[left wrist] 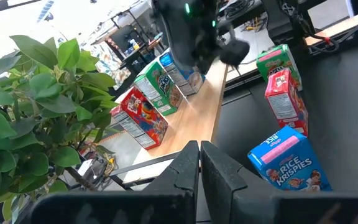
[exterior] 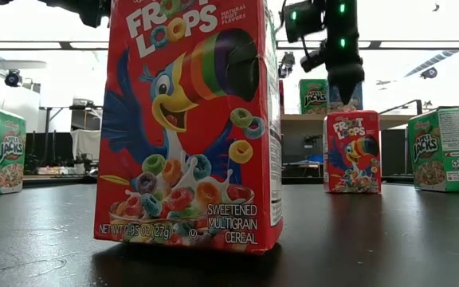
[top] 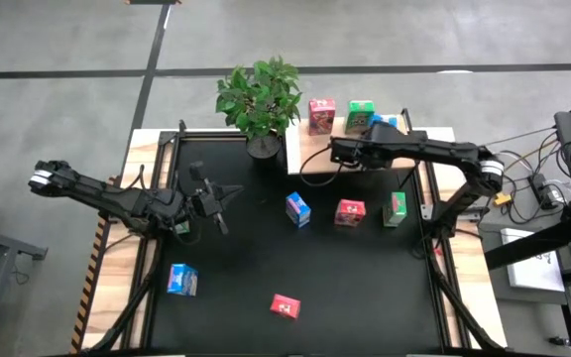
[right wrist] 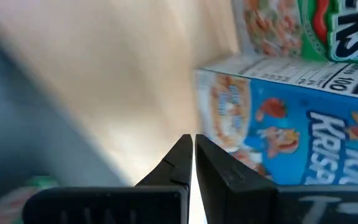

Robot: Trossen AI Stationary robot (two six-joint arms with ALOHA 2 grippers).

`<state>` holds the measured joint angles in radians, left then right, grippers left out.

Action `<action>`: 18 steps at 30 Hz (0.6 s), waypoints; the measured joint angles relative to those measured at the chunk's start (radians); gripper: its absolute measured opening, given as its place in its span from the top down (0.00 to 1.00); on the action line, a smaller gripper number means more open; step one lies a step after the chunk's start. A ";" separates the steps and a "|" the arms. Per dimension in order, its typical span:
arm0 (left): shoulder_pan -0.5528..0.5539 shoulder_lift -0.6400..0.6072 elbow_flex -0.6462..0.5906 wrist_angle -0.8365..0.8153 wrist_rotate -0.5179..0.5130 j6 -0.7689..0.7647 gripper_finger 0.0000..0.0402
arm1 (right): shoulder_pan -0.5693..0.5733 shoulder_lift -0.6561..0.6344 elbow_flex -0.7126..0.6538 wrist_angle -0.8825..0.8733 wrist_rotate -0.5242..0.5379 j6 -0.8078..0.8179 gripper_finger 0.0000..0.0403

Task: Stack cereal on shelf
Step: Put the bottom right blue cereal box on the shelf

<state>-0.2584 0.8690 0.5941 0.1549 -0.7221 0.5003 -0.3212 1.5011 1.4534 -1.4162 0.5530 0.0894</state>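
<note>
The pale wood shelf [top: 310, 149] lies at the table's far right. On it stand a pink-red cereal box [top: 320, 114], a green one [top: 360, 113] and a blue one [right wrist: 291, 137]. My right gripper [top: 337, 152] is shut and slants down over the shelf beside the blue box, holding nothing. A blue [top: 297, 208], a red [top: 350, 212] and a green box [top: 395, 208] stand upright in a row mid-table. Another blue box [top: 181, 280] and a red one [top: 285, 306] stand nearer the front. My left gripper [top: 228, 198] hovers shut and level at the left, holding nothing.
A potted plant [top: 261, 99] stands at the far edge, just left of the shelf. Part of a green box [top: 181, 228] shows under my left arm. Cables and equipment [top: 553, 178] lie beyond the table's right edge. Bare black tabletop [top: 365, 288] lies at the near right.
</note>
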 joint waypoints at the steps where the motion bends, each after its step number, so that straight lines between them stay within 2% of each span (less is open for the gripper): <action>1: 0.000 0.000 0.000 0.000 0.000 0.000 1.00 | 0.009 -0.014 0.016 0.003 -0.024 0.014 0.98; 8: 0.000 0.000 0.000 0.000 0.000 0.000 1.00 | 0.012 -0.167 0.104 0.116 -0.029 0.141 0.98; 14: 0.000 0.000 0.000 0.001 0.000 0.000 1.00 | -0.068 -0.312 0.083 0.279 -0.029 0.197 0.98; 18: 0.000 0.000 0.000 0.001 0.000 0.000 1.00 | -0.129 -0.346 0.049 0.311 -0.035 0.216 0.98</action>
<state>-0.2584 0.8692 0.5941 0.1559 -0.7221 0.5000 -0.4504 1.1554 1.5023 -1.1056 0.5181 0.3052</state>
